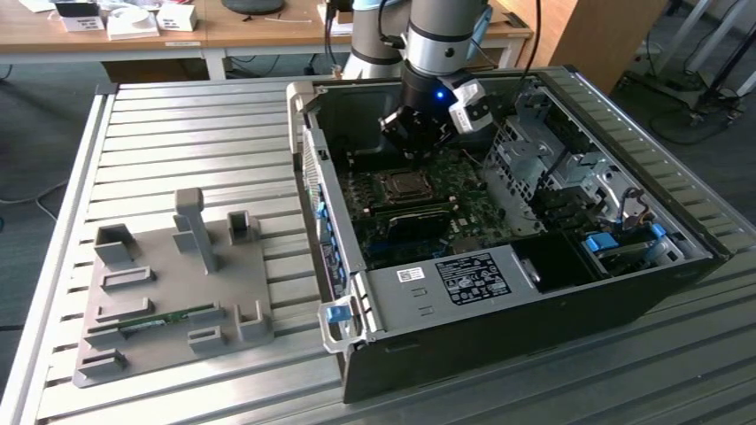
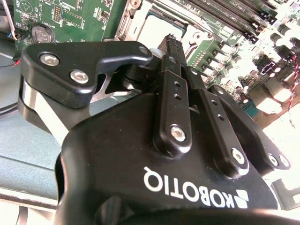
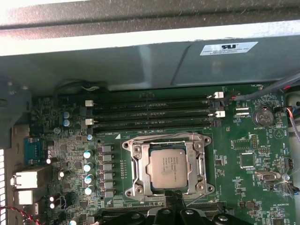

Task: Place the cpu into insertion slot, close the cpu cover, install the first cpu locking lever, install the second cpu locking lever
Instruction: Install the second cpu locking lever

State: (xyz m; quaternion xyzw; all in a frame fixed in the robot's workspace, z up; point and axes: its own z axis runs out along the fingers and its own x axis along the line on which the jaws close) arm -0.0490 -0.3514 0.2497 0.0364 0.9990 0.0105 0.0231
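First wrist view: cpu (image 3: 171,168) seated in insertion slot (image 3: 137,165) | fingers (image 3: 176,200) beside rim

You are looking at white lettering, upside down, printed across the body of the black tool (image 2: 172,44). A white printed sticker (image 3: 228,48) is sitting on the grey metal case wall (image 3: 140,65). A black-and-white printed label (image 1: 473,277) is lying on the grey metal panel (image 1: 396,301).
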